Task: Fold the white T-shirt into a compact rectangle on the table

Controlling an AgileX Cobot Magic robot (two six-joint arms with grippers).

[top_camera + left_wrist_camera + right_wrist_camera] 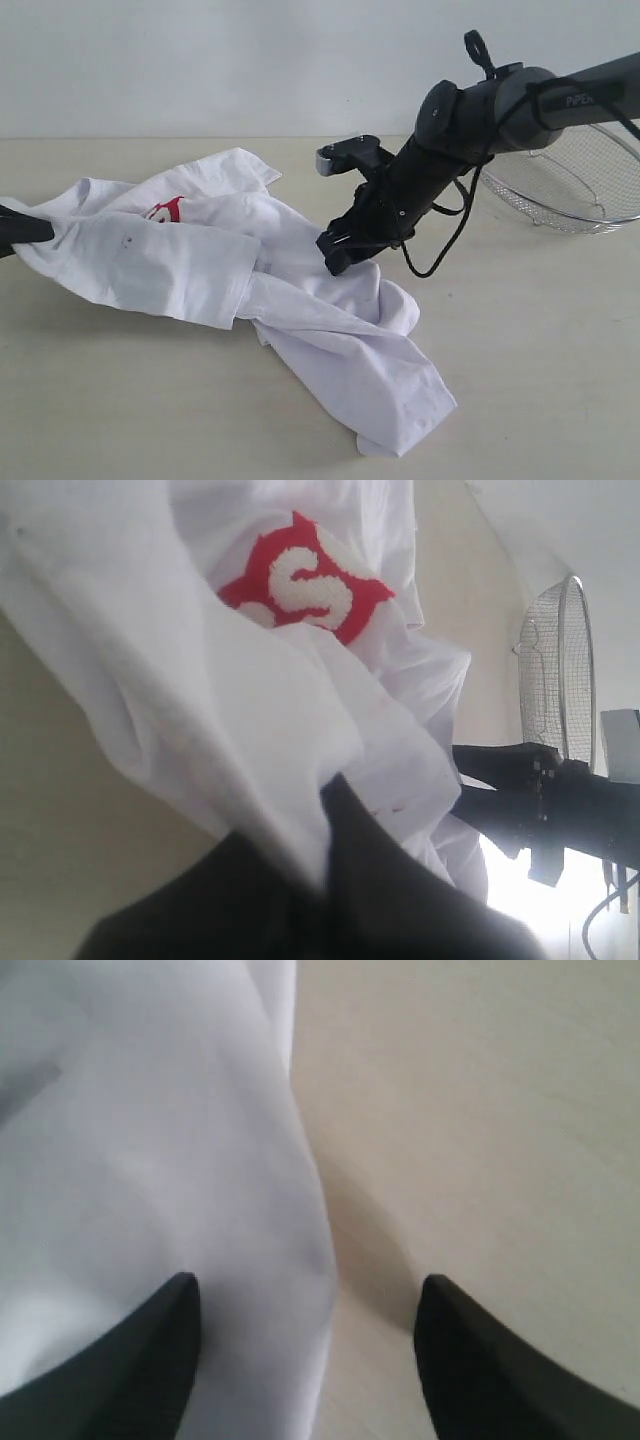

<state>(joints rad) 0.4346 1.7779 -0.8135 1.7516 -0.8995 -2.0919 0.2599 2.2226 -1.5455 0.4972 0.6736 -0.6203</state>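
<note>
Logging white T-shirt (300, 290) as unfolded, bunched in a loose heap on the table (550, 400), spread from the far left of exterior view toward the lower middle, with one long twisted tail running to the near right. Noting red lettering (165, 210) peeking from a fold at the upper left of the heap; in left wrist view same red lettering (300, 580) with a white S shape, cloth draped all around. Marking left pincer (45, 232) at the far left edge of exterior view, clenched on a gathered edge of the white T-shirt, cloth drawn toward it; in left wrist view dark fingers (400, 900) closed, white fabric pinched at the tip and spilling over. Marking right pincer (335, 255) as released, angled down over the middle of the heap, tips low beside the folds; cannot tell contact with cloth from that view. In right wrist view, jaws wide apart, one fingertip (150, 1360) over white cloth, the other over bare table, shirt's edge running between, nothing grasped. Tagging silver wire-mesh basket (580, 190) at the far right of the table, well apart from the white T-shirt; in left wrist view same wire-mesh basket (560, 660) off past the cloth
</note>
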